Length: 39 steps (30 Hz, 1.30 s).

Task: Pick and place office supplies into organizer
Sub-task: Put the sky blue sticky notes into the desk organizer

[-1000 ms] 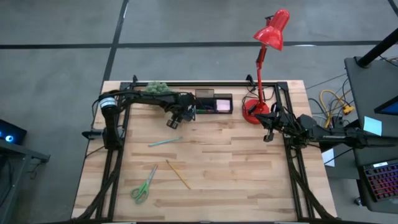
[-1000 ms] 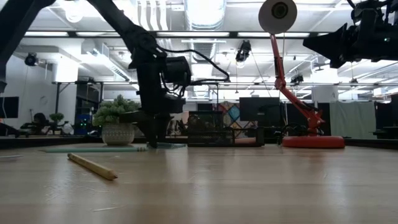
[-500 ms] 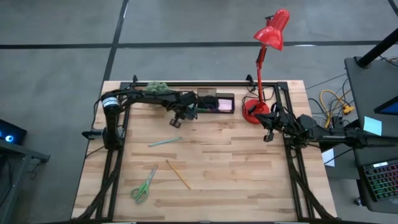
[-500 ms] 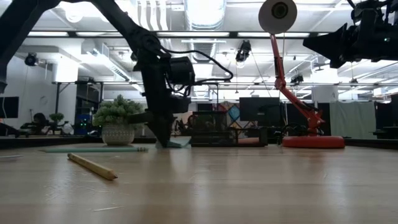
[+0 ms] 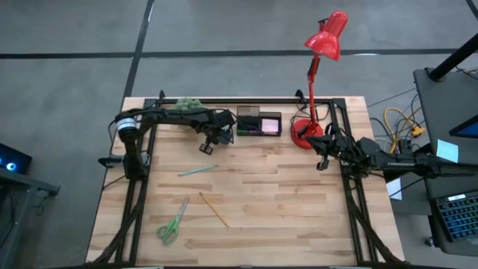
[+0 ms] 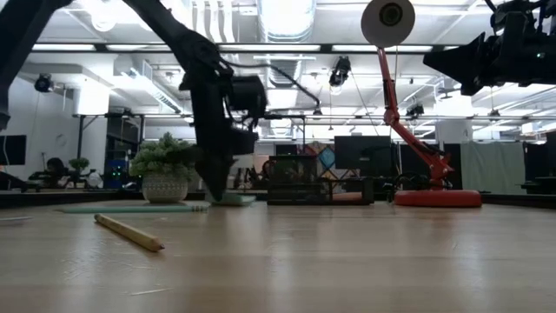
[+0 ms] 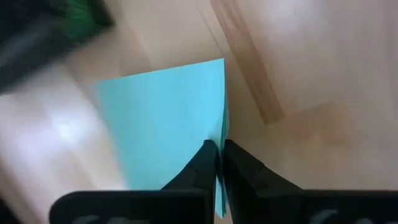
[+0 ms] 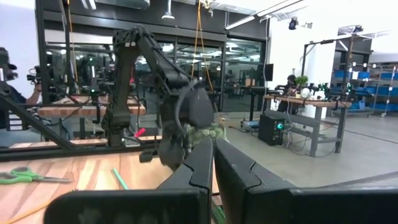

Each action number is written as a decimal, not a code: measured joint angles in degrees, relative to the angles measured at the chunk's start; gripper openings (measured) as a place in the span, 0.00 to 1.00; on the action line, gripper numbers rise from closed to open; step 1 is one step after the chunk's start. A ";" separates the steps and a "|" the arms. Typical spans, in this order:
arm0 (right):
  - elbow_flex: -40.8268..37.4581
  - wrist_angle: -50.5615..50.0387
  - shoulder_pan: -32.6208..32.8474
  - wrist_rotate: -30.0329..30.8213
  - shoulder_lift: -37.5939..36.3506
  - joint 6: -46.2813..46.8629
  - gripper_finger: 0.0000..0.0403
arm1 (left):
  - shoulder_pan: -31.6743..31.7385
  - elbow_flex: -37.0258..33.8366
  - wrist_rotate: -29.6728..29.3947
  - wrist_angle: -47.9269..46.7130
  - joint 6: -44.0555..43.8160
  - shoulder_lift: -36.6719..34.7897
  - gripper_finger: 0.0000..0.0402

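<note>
Your left gripper [image 7: 217, 163] is pinched on the edge of the blue note [image 7: 165, 118], near the organizer [image 5: 258, 122]. It's thin, light and floppy, so hold gently. Your right gripper [image 8: 212, 163] waits, fingers together.

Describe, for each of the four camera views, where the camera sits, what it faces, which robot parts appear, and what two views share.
High view: overhead, facing down on the table; both arms, organizer.
Low view: tabletop height, facing the room; left hand, pencil.
Left wrist view: on the left arm, facing the tabletop; left hand shut on light-blue sticky note.
Right wrist view: on the right arm, facing across the table; shut right hand, left arm beyond.
Shared: high and low views both show the red lamp.
</note>
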 joint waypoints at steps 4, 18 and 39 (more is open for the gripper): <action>0.00 0.01 0.00 -0.01 -0.02 -0.01 0.02 | -0.42 -0.07 -0.78 -1.55 -0.35 -3.33 0.00; 0.00 0.01 0.00 0.00 0.00 -0.01 0.02 | -4.46 -0.32 -2.41 -1.65 -5.03 -7.23 0.00; 0.00 0.01 0.00 0.00 0.00 0.00 0.02 | -13.35 -0.01 -13.83 -2.34 -17.44 -7.52 0.00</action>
